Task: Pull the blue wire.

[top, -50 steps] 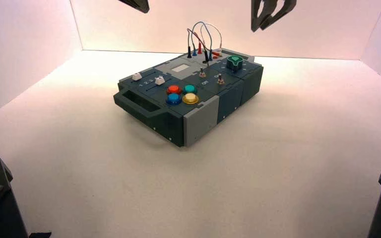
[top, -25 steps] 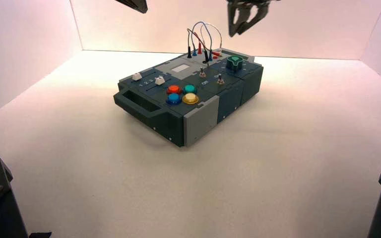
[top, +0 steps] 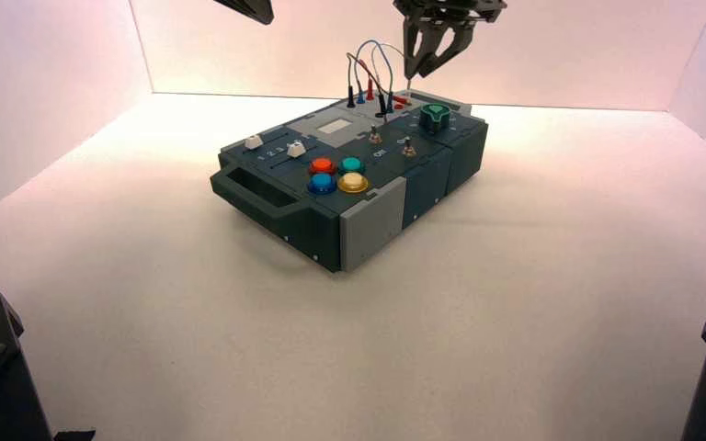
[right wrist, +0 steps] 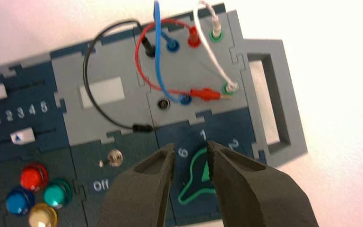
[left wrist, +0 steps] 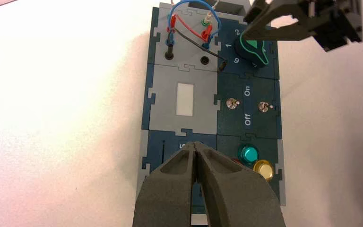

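Count on the box: 4 wires (1 blue, 1 red, 1 black, 1 white), 4 buttons (red, blue, green, yellow), 2 sliders, 2 toggle switches, 1 green knob (right wrist: 202,177). Blue wire (right wrist: 158,56) is at the box's far end, arched up from the grey panel (right wrist: 182,71), both plugs seated. White wire (right wrist: 209,49): both ends in too. Red wire (right wrist: 138,61) and black wire (right wrist: 86,78) each have one end plugged, the other loose on top. Right gripper (top: 415,73) is above the far end near the knob, jaws wide, holding nothing, not on the blue wire. Left gripper (left wrist: 194,143) idles above the box, fingertips together, nothing held.
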